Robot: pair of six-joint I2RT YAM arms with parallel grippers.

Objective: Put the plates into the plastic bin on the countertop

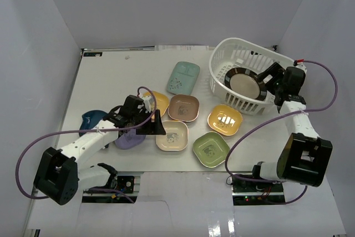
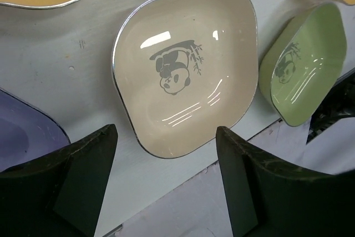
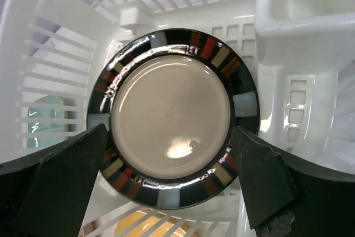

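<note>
Open left fingers (image 2: 83,176) hang over the cream plate (image 2: 183,65), so I should pinch its near rim. My right fingers (image 3: 55,181) are open over the bin (image 3: 55,37).

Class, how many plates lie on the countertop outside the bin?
8: mint, yellow, brown, orange, cream, green mid-table; purple, dark blue under the left arm, which may hide more.
</note>
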